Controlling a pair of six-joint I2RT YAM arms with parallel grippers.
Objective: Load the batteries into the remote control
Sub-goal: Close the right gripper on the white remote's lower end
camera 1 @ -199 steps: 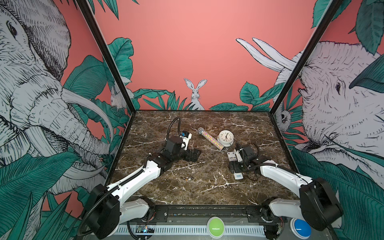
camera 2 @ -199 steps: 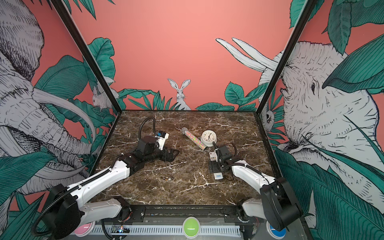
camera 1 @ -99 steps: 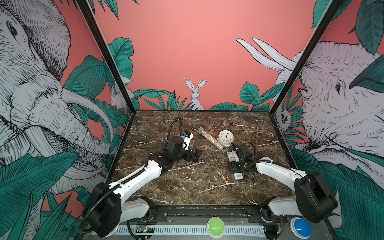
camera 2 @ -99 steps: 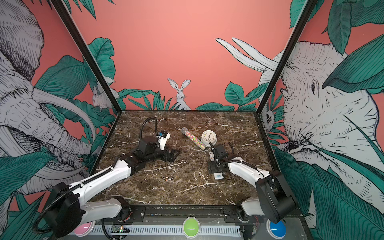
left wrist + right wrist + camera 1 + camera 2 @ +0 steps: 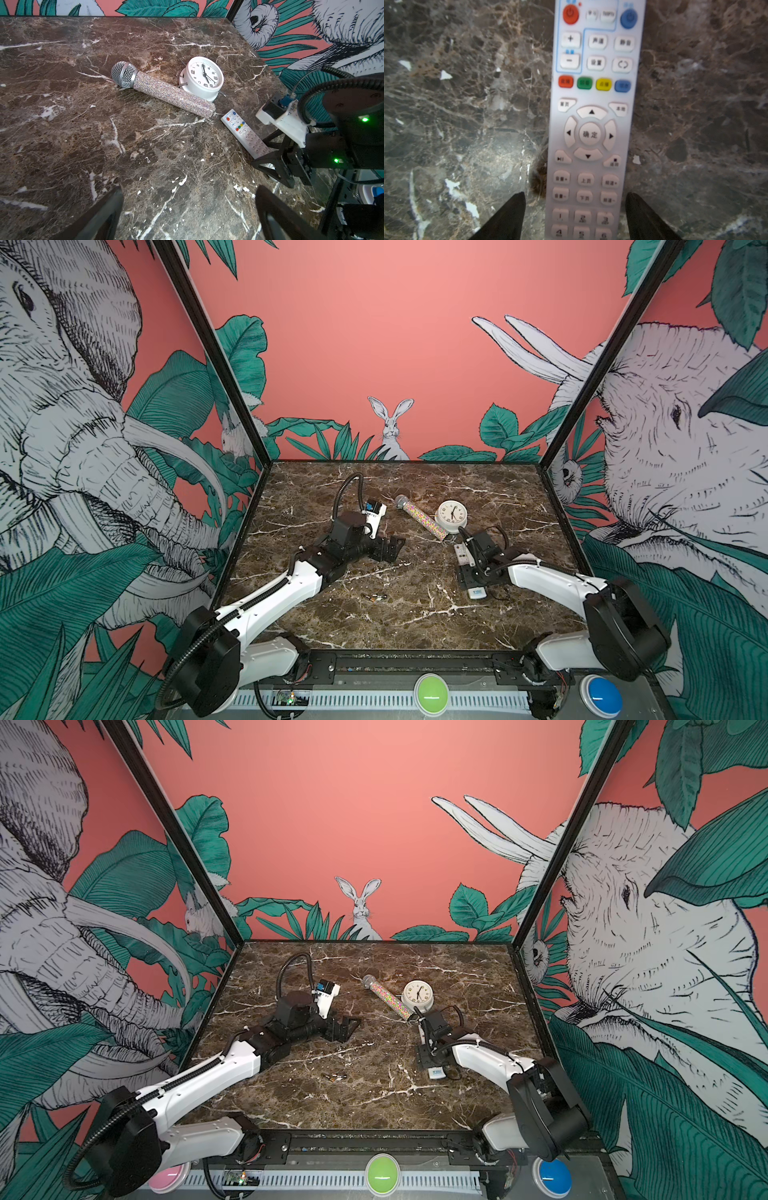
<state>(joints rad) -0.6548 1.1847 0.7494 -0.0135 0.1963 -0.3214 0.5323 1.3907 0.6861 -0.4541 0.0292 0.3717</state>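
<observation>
Well left of the clock (image 5: 452, 514), the left gripper (image 5: 390, 549) hangs wide open and empty, the batteries (image 5: 374, 596) lying farther off. Near the clock, the remote control (image 5: 591, 124) lies buttons-up, its power end toward the clock, the right gripper (image 5: 575, 199) astride it, jaws apart, unclamped.

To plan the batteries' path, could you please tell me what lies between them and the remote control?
Nothing: in both top views, the marble table between the batteries and the remote control is bare.
</observation>
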